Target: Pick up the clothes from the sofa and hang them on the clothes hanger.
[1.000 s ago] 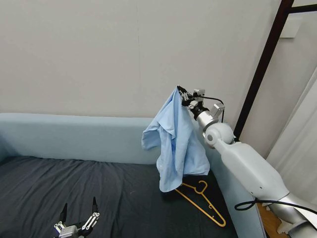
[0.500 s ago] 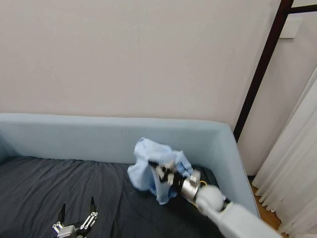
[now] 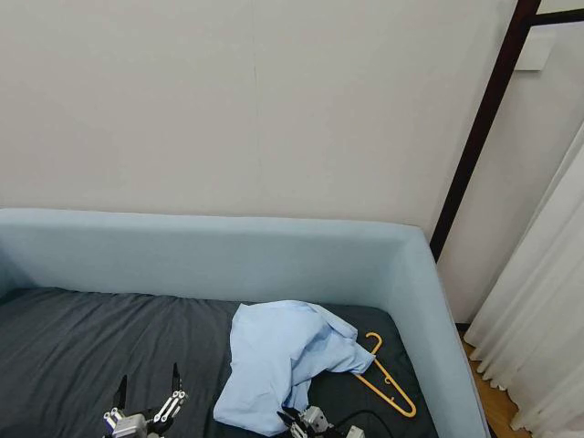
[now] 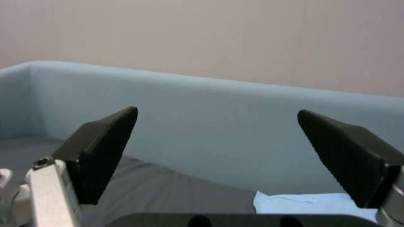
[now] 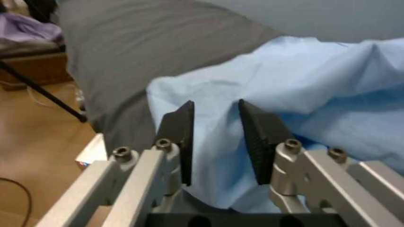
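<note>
Sofa seat (image 3: pixel 73 347), right gripper (image 5: pixel 215 111) low over shirt (image 3: pixel 283 356), jaws narrowly apart.

Light-blue shirt (image 3: pixel 278 360) crumpled on sofa (image 3: pixel 182 255) seat; orange hanger (image 3: pixel 388 379) flat just beside.

— What is the shirt (image 3: pixel 283 360) made of?
— Thin cloth, soft, creased and matt. The sofa seat (image 3: pixel 73 333) is a darker, coarser weave, and its backrest (image 3: pixel 182 251) looks smooth.
— And the hanger (image 3: pixel 396 384)?
— Plastic, slightly glossy.
— The right hand (image 5: pixel 216 108)?
— Bare metal links with screws. The black ribbed pads (image 5: pixel 259 135) are matt, like rubber.
</note>
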Robot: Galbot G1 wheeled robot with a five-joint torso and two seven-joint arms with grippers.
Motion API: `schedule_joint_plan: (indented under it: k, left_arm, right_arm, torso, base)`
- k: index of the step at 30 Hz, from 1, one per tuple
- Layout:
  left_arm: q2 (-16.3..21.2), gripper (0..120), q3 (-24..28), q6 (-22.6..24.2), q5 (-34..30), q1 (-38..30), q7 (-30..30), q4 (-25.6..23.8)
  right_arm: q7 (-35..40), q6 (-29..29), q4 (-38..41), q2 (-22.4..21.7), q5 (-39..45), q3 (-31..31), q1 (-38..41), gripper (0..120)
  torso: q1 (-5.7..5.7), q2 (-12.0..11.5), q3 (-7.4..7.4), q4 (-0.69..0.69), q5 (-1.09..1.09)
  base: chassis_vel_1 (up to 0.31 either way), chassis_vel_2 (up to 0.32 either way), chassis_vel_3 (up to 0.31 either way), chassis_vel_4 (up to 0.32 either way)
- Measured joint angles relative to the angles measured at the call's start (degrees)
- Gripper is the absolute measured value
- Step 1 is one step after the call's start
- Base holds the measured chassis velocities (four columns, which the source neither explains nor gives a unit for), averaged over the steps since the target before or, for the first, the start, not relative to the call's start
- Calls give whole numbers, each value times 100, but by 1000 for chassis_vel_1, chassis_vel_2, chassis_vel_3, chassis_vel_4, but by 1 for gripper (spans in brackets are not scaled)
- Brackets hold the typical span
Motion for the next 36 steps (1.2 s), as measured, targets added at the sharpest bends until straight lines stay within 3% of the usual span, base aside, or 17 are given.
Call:
schedule_joint_plan:
  k: [1, 6, 9, 11, 12, 15, 17, 22, 36]
  left_arm:
    - [0, 100, 0, 0, 0, 0, 0, 0]
    - [49, 100, -43, -8, -16, 1, 1, 10]
    - [48, 100, -47, -14, -20, -5, 1, 34]
    - [31, 100, -29, -19, -15, -16, 1, 52]
    - [31, 100, -29, -19, -15, -16, 1, 52]
    - [-5, 100, 23, -20, 17, -22, 2, 55]
    - [-19, 100, 38, -20, 51, -14, 3, 54]
    - [-25, 100, 27, -28, 85, 20, 2, 63]
    - [66, 100, -153, -33, 51, 101, -10, 15]
  right_arm:
    - [0, 0, 0, 0, 0, 0, 0, 32]
    - [-1258, 220, 194, -319, 788, 412, 172, 53]
    - [-1187, 176, 249, -377, 1067, 587, 315, 64]
    - [-424, 16, 264, -355, 1090, 705, 468, 73]
    - [-424, 16, 264, -355, 1090, 705, 468, 73]
    - [1409, -544, 146, -173, 816, 711, 672, 86]
    - [2232, -942, -80, -16, 660, 673, 817, 94]
    - [2695, -1333, -773, 319, 262, 679, 1158, 100]
    - [2652, -1558, -2511, 1240, -792, 1105, 1850, 100]
  torso:
    - [0, 0, 0, 0, 0]
    - [0, 0, 0, -1, 0]
    - [0, 0, 0, -1, -1]
    - [0, 0, 0, 0, 0]
    - [0, 0, 0, 0, 0]
    - [1, 0, 0, 0, 0]
    - [1, 0, 1, 0, 0]
    - [1, -1, 1, -1, 0]
    - [1, -1, 1, -1, -1]
  base:
    - [0, 0, 0, 0]
    - [0, 0, 0, 0]
    - [0, 0, 0, 0]
    - [0, 0, 0, 0]
    - [0, 0, 0, 0]
    - [0, 0, 0, 0]
    - [0, 0, 0, 0]
    - [0, 0, 0, 0]
    - [0, 0, 0, 0]
